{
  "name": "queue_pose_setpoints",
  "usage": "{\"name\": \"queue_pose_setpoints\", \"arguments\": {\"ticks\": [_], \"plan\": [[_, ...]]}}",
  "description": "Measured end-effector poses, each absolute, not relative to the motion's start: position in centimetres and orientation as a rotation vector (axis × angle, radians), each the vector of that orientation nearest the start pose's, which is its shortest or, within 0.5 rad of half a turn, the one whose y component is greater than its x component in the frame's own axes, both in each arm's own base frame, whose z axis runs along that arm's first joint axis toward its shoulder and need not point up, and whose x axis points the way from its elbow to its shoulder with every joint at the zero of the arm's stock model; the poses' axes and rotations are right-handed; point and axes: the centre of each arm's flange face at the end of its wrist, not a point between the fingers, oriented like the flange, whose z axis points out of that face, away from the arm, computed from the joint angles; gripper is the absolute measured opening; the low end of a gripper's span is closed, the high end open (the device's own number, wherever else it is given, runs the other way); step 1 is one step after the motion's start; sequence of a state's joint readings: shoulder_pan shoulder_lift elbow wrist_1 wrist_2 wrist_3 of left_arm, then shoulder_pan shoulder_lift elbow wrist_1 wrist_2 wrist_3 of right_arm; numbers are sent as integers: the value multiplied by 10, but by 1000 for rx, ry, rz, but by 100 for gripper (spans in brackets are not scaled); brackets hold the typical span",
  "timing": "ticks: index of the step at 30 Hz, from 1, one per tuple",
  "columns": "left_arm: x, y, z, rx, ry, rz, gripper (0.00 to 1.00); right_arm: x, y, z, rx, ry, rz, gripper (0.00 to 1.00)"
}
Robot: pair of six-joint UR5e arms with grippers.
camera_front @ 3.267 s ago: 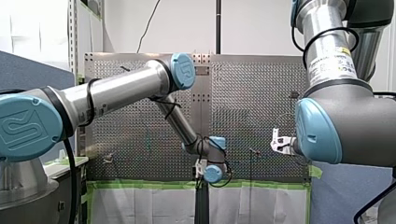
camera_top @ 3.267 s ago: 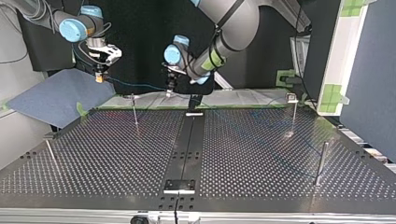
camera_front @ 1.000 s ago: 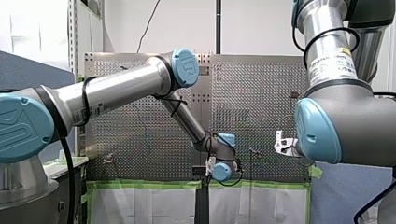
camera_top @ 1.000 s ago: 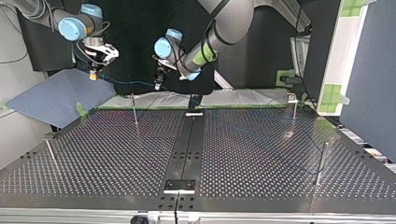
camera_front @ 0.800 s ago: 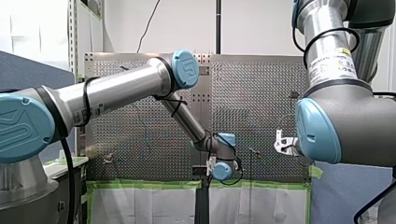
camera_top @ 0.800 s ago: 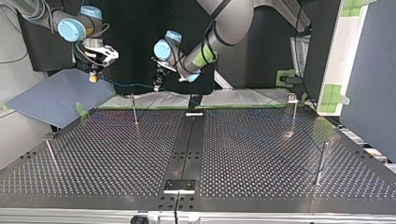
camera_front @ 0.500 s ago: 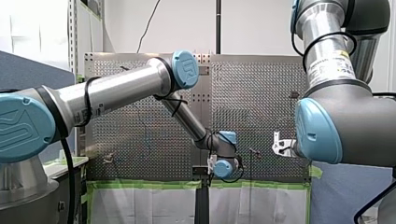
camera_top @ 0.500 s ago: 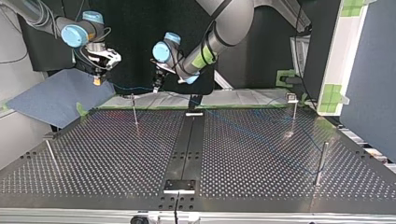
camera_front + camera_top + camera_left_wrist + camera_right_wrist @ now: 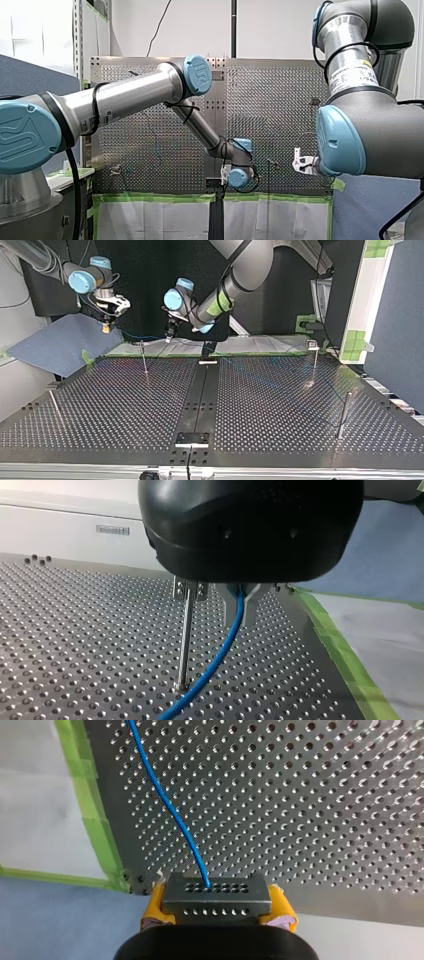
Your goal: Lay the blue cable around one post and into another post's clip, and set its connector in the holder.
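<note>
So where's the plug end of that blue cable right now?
The connector is clamped between the yellow pads of my right gripper, held near the perforated table's corner with green tape, at the top view's left.

The thin blue cable (image 9: 215, 660) hangs from between the left gripper's (image 9: 240, 611) closed fingers, just beside a slim upright metal post (image 9: 184, 640). Its dark grey perforated block connector (image 9: 216, 895) sits clamped between the right gripper's (image 9: 216, 910) yellow pads (image 9: 153, 906), with the cable leading away ahead.

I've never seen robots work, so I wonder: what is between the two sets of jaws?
A thin blue cable runs through the air from one to the other, with a slim post close by. The top view shows this.
</note>
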State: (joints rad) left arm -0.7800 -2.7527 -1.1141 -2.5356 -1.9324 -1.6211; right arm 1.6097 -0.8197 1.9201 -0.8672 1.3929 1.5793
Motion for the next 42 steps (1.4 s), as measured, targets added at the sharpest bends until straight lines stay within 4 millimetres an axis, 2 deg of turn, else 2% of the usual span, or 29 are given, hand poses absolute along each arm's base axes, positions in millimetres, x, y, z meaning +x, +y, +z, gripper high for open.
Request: {"name": "queue_pose_setpoints", "arguments": {"ticks": [8, 20, 21, 42], "plan": [[478, -608, -47, 350, 1666, -326, 8, 162, -551, 12, 1547, -1229, 1297, 0], [481, -607, -46, 334, 1667, -340, 8, 160, -561, 18, 1541, -1154, 1421, 0], [481, -607, -46, 333, 1666, -341, 10, 161, -561, 18, 1543, -1150, 1431, 0], [482, -606, -47, 332, 1672, -352, 10, 176, -555, 17, 1653, -1053, 1581, 0]]}}
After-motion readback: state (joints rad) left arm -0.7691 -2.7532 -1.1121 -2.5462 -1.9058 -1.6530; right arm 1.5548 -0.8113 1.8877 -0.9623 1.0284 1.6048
